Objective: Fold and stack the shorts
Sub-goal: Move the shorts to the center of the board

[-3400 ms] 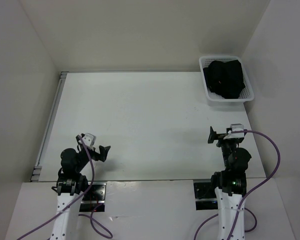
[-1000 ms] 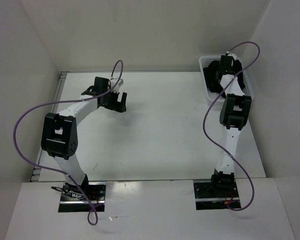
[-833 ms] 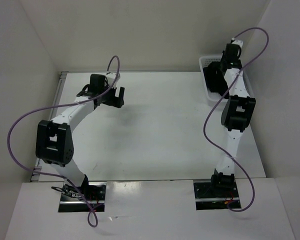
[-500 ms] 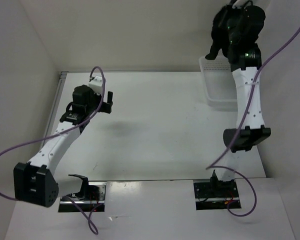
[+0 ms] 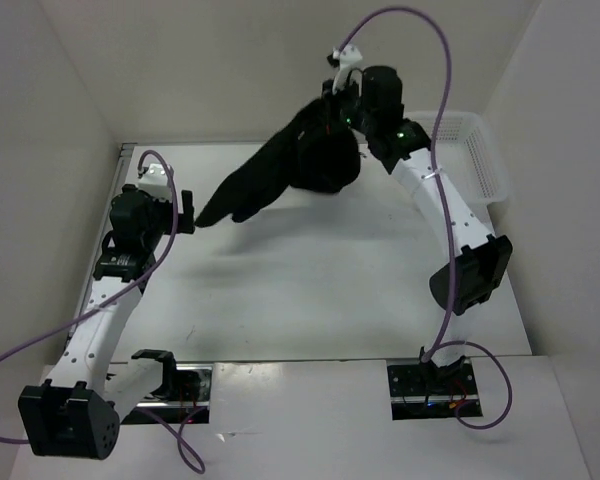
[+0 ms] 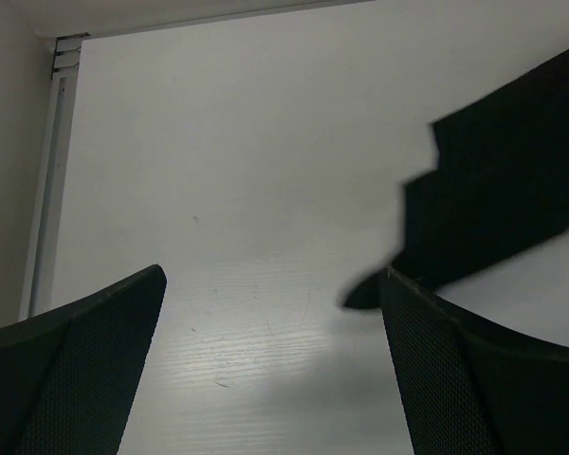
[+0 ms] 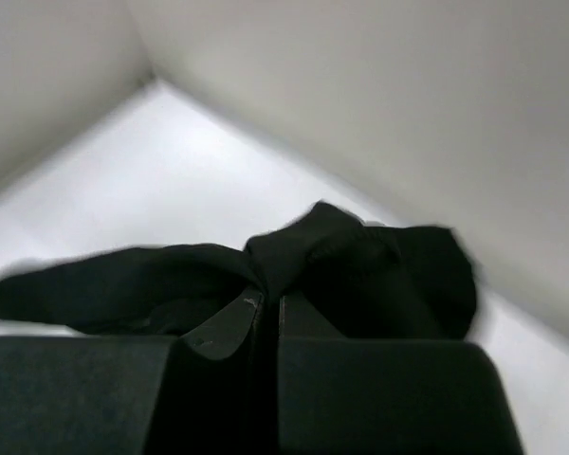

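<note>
- The shorts (image 5: 290,170) are up in the air, over the far half of the counter (image 5: 310,300), roughly midway between its left and right edges.
- They're bunched into a dark bundle at the top. From it one long flap trails down and out toward the far left corner, tapering to a point.
- From the right wrist camera the shorts (image 7: 360,265) look like a knot of black folds, with one limb stretching off to the left.
- The right gripper (image 5: 342,100) has them. In its own camera the right gripper (image 7: 266,313) has its fingers nearly together, with black fabric pinched in the narrow slit between them.
- The right arm reaches high across from its base at the near edge, its wrist above the far edge of the counter.
- The left gripper (image 5: 184,208) sits near the far left corner and points at the flap's trailing tip, close to it.
- In its own camera the left gripper (image 6: 273,284) is spread wide, with only bare counter between the fingers.
- There the shorts (image 6: 503,209) come in from the right, and their dark tip lies just beside the right-hand finger.
- Whether that tip touches the counter or hangs above it, I cannot tell.
- A white mesh basket (image 5: 483,165) sits in the far right corner of the counter, well apart from the shorts.
</note>
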You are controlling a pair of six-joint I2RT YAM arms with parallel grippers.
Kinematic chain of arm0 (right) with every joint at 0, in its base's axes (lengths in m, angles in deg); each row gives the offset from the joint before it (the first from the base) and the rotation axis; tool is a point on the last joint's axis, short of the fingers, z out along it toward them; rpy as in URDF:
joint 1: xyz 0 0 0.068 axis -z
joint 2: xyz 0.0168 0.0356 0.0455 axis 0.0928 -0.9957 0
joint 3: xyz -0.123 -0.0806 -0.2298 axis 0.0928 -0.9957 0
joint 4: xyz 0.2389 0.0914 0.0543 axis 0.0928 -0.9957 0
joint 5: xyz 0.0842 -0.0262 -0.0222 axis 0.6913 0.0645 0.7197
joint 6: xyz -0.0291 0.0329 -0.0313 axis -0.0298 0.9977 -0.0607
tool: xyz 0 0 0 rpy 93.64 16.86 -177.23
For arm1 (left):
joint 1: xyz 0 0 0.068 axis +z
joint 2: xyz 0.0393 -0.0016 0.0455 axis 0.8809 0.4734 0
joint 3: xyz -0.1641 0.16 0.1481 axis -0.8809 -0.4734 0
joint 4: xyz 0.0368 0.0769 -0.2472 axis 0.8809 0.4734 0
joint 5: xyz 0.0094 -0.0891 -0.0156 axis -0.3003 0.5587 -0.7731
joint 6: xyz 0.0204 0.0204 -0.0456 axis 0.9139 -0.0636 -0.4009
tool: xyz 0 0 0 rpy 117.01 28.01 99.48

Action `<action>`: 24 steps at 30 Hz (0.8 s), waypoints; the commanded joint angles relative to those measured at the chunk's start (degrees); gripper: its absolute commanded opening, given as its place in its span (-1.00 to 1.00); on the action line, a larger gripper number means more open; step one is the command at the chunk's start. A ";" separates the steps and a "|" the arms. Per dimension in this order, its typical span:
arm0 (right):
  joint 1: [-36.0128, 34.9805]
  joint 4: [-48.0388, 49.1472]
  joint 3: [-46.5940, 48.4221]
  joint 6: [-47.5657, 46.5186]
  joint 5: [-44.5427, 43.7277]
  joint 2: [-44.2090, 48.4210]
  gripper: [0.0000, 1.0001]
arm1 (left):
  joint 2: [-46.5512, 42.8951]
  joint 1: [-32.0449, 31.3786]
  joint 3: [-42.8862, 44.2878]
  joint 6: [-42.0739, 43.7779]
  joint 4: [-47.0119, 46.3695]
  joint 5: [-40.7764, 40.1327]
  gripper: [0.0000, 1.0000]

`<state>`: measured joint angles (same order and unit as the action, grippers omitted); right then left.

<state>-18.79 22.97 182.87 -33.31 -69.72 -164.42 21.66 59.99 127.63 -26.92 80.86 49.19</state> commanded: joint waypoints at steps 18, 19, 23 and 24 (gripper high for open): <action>-2.50 -1.69 -31.17 -16.41 -7.19 4.23 0.38 | 20.16 -2.46 -0.61 0.21 -2.42 5.91 1.00; -3.82 -2.22 -32.84 -18.51 -7.18 4.23 0.33 | 23.21 -2.46 0.53 0.21 -3.99 5.91 1.00; -8.75 -0.21 -42.59 -24.42 -11.22 4.76 0.20 | 33.07 -0.71 8.70 0.21 -6.82 7.32 1.00; -9.36 -0.20 -43.13 -24.42 -11.22 4.76 0.17 | 35.26 -0.70 10.54 0.21 -6.82 7.84 1.00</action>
<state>-25.70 23.23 143.09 -52.21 -81.15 -161.12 53.04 58.22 132.15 -26.92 80.38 55.62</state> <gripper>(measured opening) 0.594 1.001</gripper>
